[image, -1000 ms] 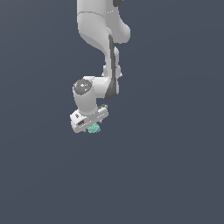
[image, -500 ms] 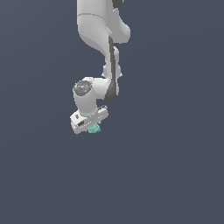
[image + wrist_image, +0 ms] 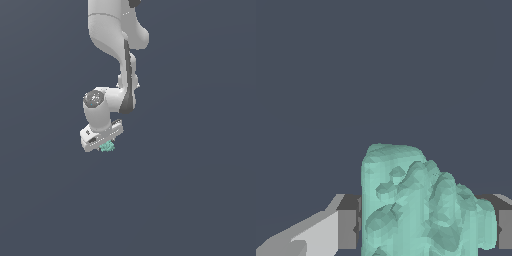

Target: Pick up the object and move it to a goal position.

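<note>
Under the white arm (image 3: pixel 107 60), your claw (image 3: pixel 106 145) hangs against plain dark grey, tilted down toward the exterior view's left. Its two fingers (image 3: pixel 346 229) are clamped on the teal object (image 3: pixel 107 146), which pokes out just below the claw's head. Up close, the object's bumpy surface fills the gap between the fingers.

Flat, even simulator light, dim slate background, no cast shadows or glare; soft shading on white glossy arm (image 3: pixel 112 40); renders coarse, slightly pixelated, edges undistorted
</note>
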